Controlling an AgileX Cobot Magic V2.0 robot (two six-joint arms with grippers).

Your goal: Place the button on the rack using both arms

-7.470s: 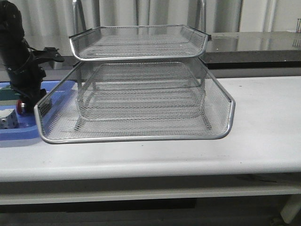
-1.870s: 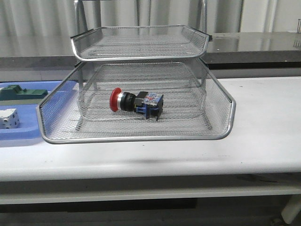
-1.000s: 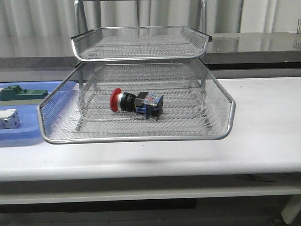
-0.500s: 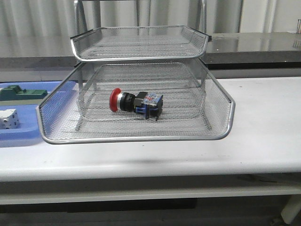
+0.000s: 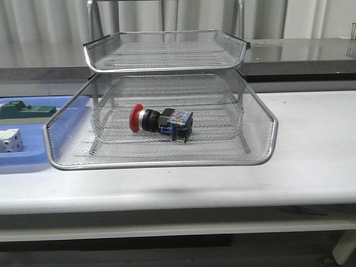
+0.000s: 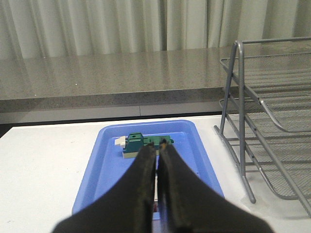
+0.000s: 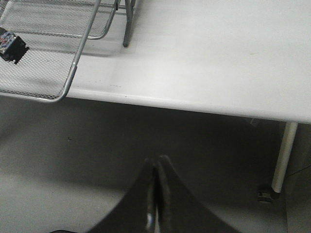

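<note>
The button (image 5: 161, 121) lies on its side in the rack's large lower mesh tray (image 5: 267, 146), red head to the left, blue-black body to the right. Its body end also shows in the right wrist view (image 7: 10, 44). The rack's side frame shows in the left wrist view (image 6: 243, 141). No arm shows in the front view. My left gripper (image 6: 157, 147) is shut and empty, drawn back from the blue tray. My right gripper (image 7: 156, 159) is shut and empty, off the table's front edge, over the floor.
A flat blue plastic tray (image 5: 22, 161) lies left of the rack, holding a green block (image 5: 25, 109) and a white cube-like part (image 5: 10, 140). The green block also shows in the left wrist view (image 6: 143, 143). A table leg (image 7: 283, 155) stands at the right.
Early on, the left arm stood over the blue tray with the button near it and the rack was empty. Since then the button lies in the rack and the left arm has risen and its gripper has shut.
</note>
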